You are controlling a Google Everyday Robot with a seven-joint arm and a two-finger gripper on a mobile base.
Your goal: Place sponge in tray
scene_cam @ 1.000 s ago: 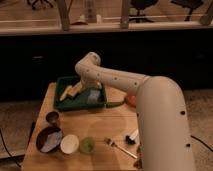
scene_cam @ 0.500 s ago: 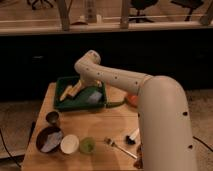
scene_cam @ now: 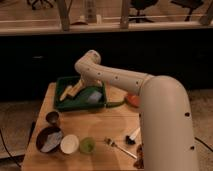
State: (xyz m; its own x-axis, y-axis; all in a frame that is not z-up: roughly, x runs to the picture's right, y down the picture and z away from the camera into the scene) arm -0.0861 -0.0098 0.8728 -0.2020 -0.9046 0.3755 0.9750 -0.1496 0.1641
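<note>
The dark green tray [scene_cam: 64, 105] stands at the back of the wooden table. The pale blue-grey sponge [scene_cam: 93, 96] lies flat inside the tray's right half. Tan-yellow sticks [scene_cam: 70, 91] lie in its left half. My gripper [scene_cam: 85, 86] hangs from the arm's wrist over the middle of the tray, just up and left of the sponge. The arm's thick white link reaches in from the lower right and hides the table's right side.
A brown bowl [scene_cam: 49, 139] with a pale bluish scrap, a white bowl [scene_cam: 69, 144] and a green round object [scene_cam: 87, 145] sit at the front left. A small dark cup [scene_cam: 52, 118] stands behind them. A red-orange object [scene_cam: 132, 99] lies right of the tray; utensils [scene_cam: 120, 148] lie at the front.
The sponge still lies flat in the tray. The gripper is still to the upper left of it.
</note>
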